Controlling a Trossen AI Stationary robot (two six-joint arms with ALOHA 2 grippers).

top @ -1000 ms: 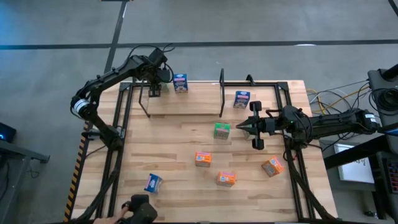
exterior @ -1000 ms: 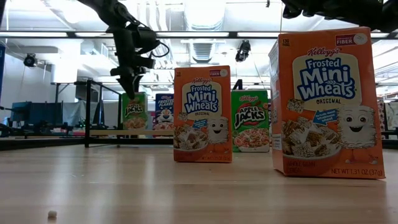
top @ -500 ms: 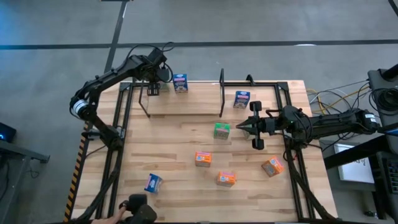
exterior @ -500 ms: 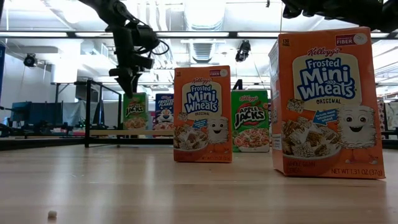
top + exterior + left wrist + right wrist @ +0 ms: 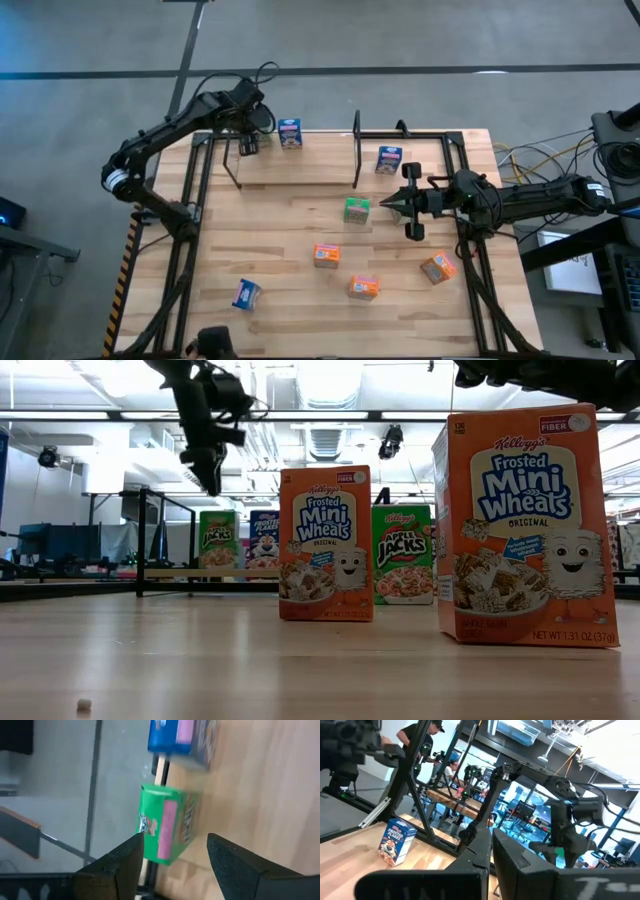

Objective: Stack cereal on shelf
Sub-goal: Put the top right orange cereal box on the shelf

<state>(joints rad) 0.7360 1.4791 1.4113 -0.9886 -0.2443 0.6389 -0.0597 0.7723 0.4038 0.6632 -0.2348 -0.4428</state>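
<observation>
My left gripper (image 5: 245, 122) (image 5: 210, 472) hangs open above the shelf's left end, just over a green cereal box (image 5: 249, 143) (image 5: 216, 540) (image 5: 167, 827) that stands upright on the plank; the fingers touch nothing. A blue box (image 5: 290, 133) (image 5: 264, 540) (image 5: 182, 735) stands beside it on the shelf (image 5: 300, 168), a light wood strip between black wire brackets. My right gripper (image 5: 388, 207) (image 5: 491, 837) waits shut and raised at mid-table, right of another green box (image 5: 357, 210) (image 5: 403, 555).
On the table stand a blue box (image 5: 389, 160) (image 5: 396, 841) right of the shelf, three orange boxes (image 5: 327, 256) (image 5: 364, 288) (image 5: 438, 268) and a blue box (image 5: 246, 294) near the left front. Black frame rails (image 5: 190, 230) run along both sides. People show in the room beyond.
My left gripper has risen straight up from the green box on the shelf, and its arm has drawn back a little toward the far left. The green box has stayed upright on the plank. A dark object at the table's near edge has slipped mostly out of view.
</observation>
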